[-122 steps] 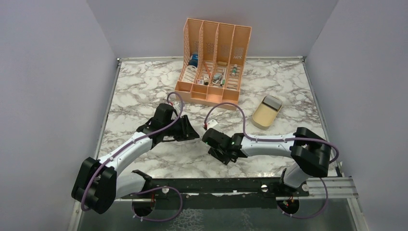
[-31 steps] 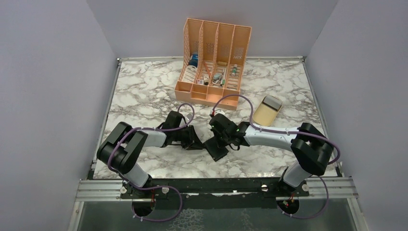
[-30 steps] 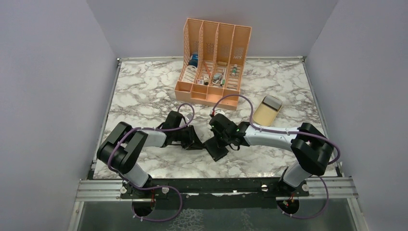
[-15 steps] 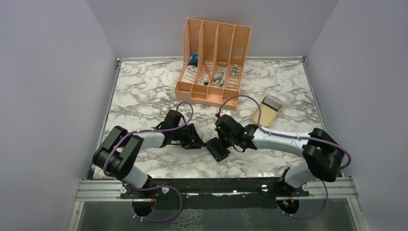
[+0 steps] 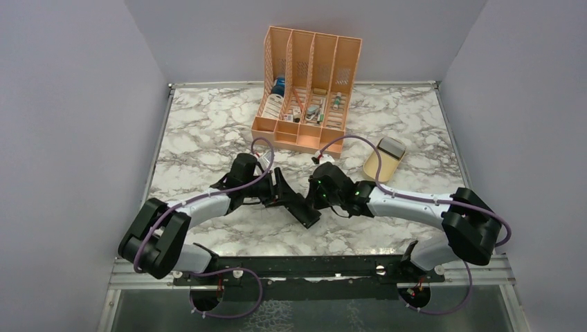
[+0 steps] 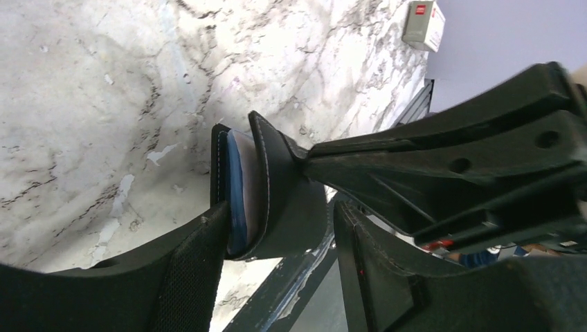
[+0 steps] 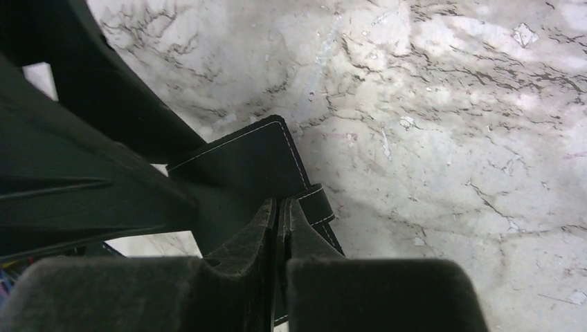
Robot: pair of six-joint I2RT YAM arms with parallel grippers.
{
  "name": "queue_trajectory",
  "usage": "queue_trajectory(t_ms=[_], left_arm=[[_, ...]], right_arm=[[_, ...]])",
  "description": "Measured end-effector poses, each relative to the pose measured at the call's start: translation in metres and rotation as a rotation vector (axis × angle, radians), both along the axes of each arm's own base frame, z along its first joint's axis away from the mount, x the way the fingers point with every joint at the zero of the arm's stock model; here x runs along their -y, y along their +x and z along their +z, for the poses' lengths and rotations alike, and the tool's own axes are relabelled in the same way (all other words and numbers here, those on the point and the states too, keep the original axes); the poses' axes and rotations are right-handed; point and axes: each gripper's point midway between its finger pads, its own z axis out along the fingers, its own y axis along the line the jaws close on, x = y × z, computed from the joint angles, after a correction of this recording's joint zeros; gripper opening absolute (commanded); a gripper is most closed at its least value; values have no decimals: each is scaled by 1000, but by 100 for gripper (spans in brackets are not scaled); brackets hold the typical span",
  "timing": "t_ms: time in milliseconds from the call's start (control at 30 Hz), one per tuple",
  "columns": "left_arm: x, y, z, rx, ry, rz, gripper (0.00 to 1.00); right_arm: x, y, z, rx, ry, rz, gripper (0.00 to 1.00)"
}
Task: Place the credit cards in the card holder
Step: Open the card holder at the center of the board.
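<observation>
The black card holder [image 5: 306, 213] is held broad face up just above the marble table, near the front middle. My right gripper [image 5: 315, 202] is shut on its edge; in the right wrist view the fingers [image 7: 259, 225] pinch a thin black flap of the card holder [image 7: 242, 155] beside its snap tab. My left gripper [image 5: 289, 199] is open and straddles the holder. In the left wrist view the card holder [image 6: 277, 200] rests against the left finger, with a gap to the right finger [image 6: 360, 263]. A blue card edge [image 6: 235, 190] shows inside the holder. No loose credit cards are in view.
The orange slotted organizer [image 5: 308, 90] stands at the back middle. The beige oval dish [image 5: 383, 166] lies right of centre, behind my right arm. The black front rail [image 5: 311, 266] runs along the near table edge, close below the holder.
My left gripper has moved right and now straddles the card holder. My right gripper has closed on the holder and lifted it slightly.
</observation>
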Motion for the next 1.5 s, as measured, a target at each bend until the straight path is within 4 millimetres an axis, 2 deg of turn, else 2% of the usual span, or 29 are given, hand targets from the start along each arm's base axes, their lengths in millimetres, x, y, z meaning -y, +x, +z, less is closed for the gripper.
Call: queue_trajectory(t_ms=[267,800,900,1100,1267,1500], left_arm=[[-1,-4,-21,-65,26,-5,56],[-1,-8,-25,-82,37,-14,59],[0,-8,-24,-90,30,-14,52],[5,-10,-17,-107,-5,-21,29],[7,-10,-15,-104,-16,-26,0],[8,-10,-12,-74,-17,-54,0]], right_arm=[[-7,2,7,7,50,-8,1],[7,2,15,43,69,-60,1],[8,2,16,42,84,-73,1],[11,-2,16,44,124,-90,1],[12,-2,17,48,128,-92,1],[15,-2,25,73,129,-85,1]])
